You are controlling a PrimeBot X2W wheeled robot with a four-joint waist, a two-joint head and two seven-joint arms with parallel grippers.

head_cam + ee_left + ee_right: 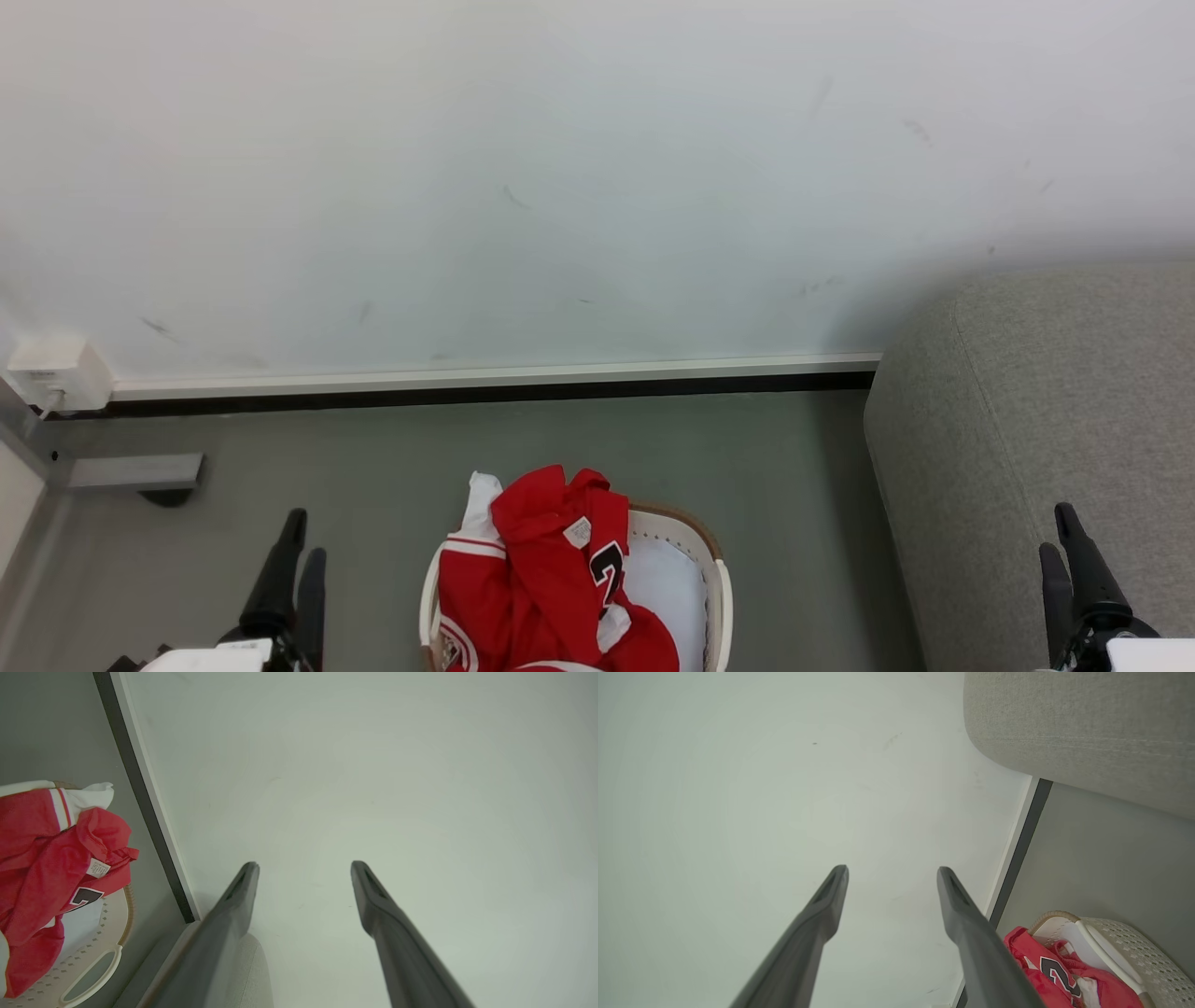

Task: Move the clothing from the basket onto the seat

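The red clothing (546, 569) with white trim and a black numeral is heaped in the white basket (714, 597) on the floor at the bottom centre of the head view. The grey sofa seat (1055, 420) stands to the right. My left gripper (297, 541) is at the lower left, open and holding nothing, left of the basket. At the lower right, over the sofa, my right gripper (1060, 532) is open too. In the left wrist view the clothing (51, 858) and basket (88, 956) lie at the left; the right wrist view has the clothing (1045, 970), basket (1120, 947) and sofa (1087, 728).
A pale wall (560, 187) with a white and black skirting strip (485, 383) runs behind the basket. A white socket box (56, 373) and a grey bracket (135, 471) sit at the far left. Grey-green floor (794, 485) lies between basket and sofa.
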